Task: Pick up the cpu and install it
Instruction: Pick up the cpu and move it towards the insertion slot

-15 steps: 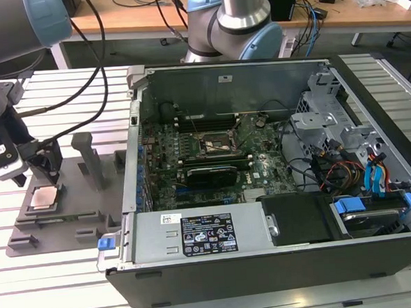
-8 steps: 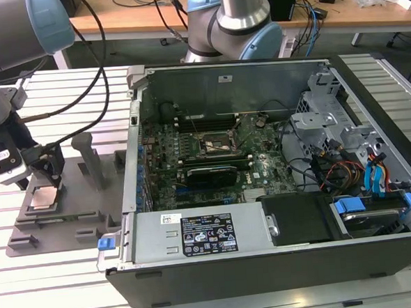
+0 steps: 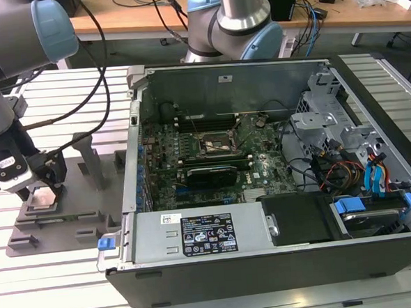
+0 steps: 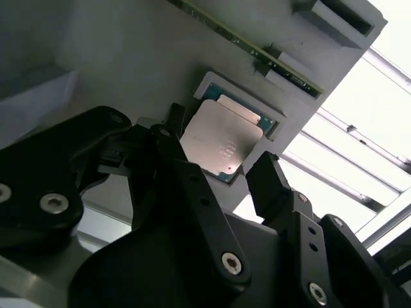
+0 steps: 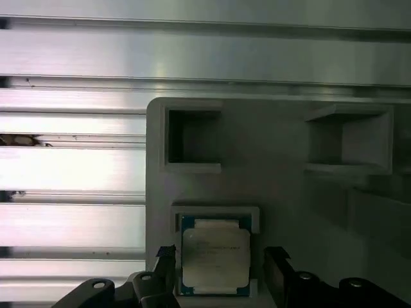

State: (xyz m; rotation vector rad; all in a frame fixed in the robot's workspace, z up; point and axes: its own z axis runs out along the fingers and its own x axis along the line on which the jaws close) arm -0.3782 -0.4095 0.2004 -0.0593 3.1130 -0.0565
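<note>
An open computer case [image 3: 268,272] is seen in the exterior view, lying on a slotted aluminium surface [image 3: 32,290]. Its motherboard [image 3: 213,164] is exposed, and a dark square socket [image 3: 219,147] sits near the middle of the board. To the exterior view's left of the case, a grey tray [image 3: 56,222] with upright posts rests on the same surface. The arm [image 3: 3,41] reaches down over this tray. The gripper [image 3: 41,188] is held low above it, well apart from the socket.

The cpu [image 5: 215,256] is a flat square chip with a pale silvery top and a thin darker rim. It is shown lying flat in a shallow framed recess of the tray, near one edge of the tray.

In both wrist views the black fingers [image 5: 275,266] are seen spread apart, one on each side of the recess, so that the cpu lies between them. In the first wrist view a narrow gap is visible between each fingertip and the nearest edge of the chip, and nothing is gripped. In the second wrist view one finger appears just beside a corner of the chip. Whether it touches the recess frame there cannot be told.
</note>
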